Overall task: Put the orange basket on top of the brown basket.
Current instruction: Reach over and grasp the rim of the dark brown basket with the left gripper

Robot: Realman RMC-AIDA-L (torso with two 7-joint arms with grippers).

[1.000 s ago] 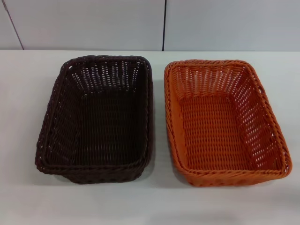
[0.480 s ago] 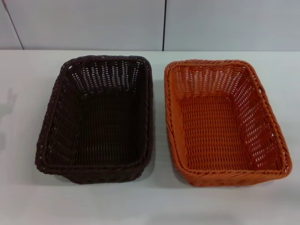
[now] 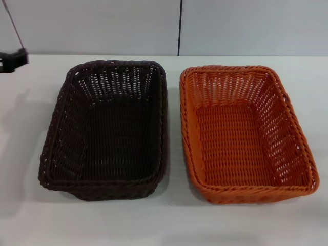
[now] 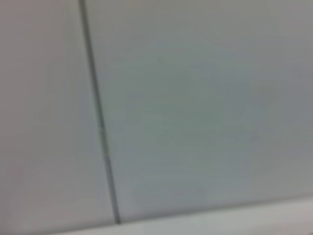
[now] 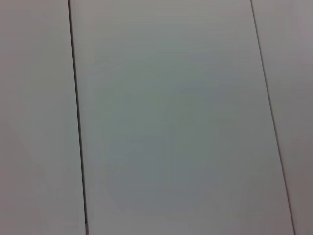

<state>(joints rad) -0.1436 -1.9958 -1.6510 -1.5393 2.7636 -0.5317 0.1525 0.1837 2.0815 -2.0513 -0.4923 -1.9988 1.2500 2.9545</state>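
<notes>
The orange basket (image 3: 246,134) is a woven wicker-style weave, apparently plastic strand, with a faint sheen on its braided rim. The brown basket (image 3: 105,130) has the same openwork weave (darker, so highlights show mainly along the rim). The table (image 3: 31,154) is a smooth, matt white surface. The wall panels (image 5: 171,122) look smooth and matt, split by thin dark seams.
</notes>
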